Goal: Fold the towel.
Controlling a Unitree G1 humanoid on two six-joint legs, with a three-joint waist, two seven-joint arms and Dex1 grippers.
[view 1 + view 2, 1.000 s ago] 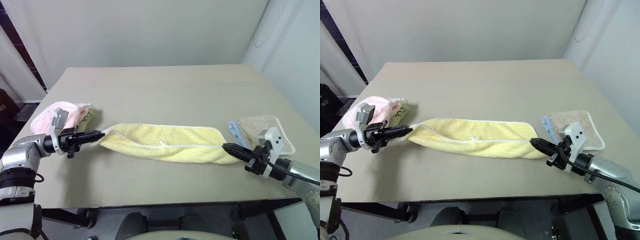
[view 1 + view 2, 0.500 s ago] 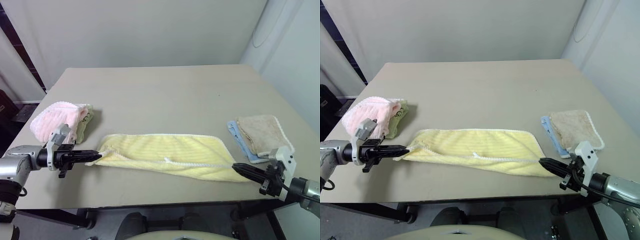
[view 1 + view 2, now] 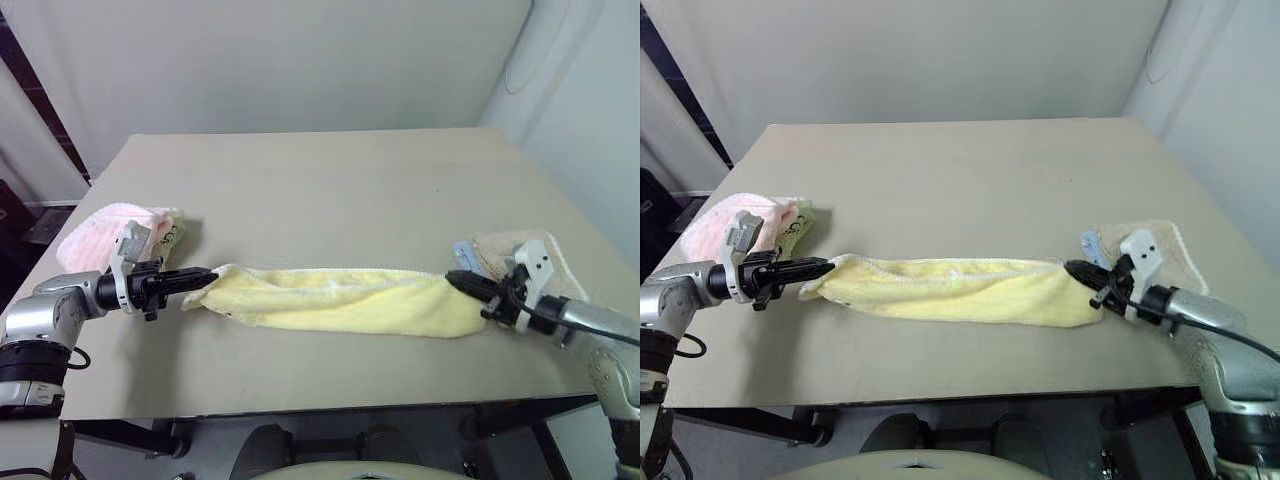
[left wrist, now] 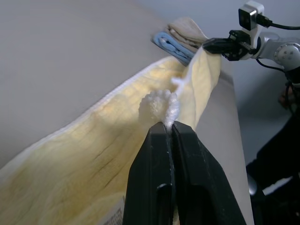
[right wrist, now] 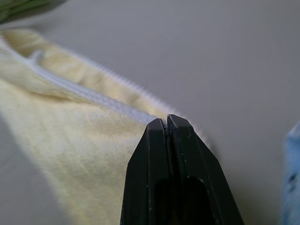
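A beige table (image 3: 330, 190) bears the yellow towel (image 3: 340, 300), a pink cloth (image 3: 95, 228) and a tan towel (image 3: 505, 250)

You've got the towel (image 3: 340, 302) stretched out lengthwise across the near part of the table (image 3: 330, 190), running left to right. It's pale yellow terry w/ a whitish stitched hem along the top edge. It's bunched into a long narrow band, doubled over on itself, not flat; the mid section sags onto the tabletop. Left end is pinched at the hem corner by the left gripper (image 3: 207, 279), jaws clamped tight on a puckered bit of white edging. Right end is pinched the same way by the right gripper (image 3: 455, 278). In the left wrist view you can see a thin white loop (image 4: 180, 82) at the hem.
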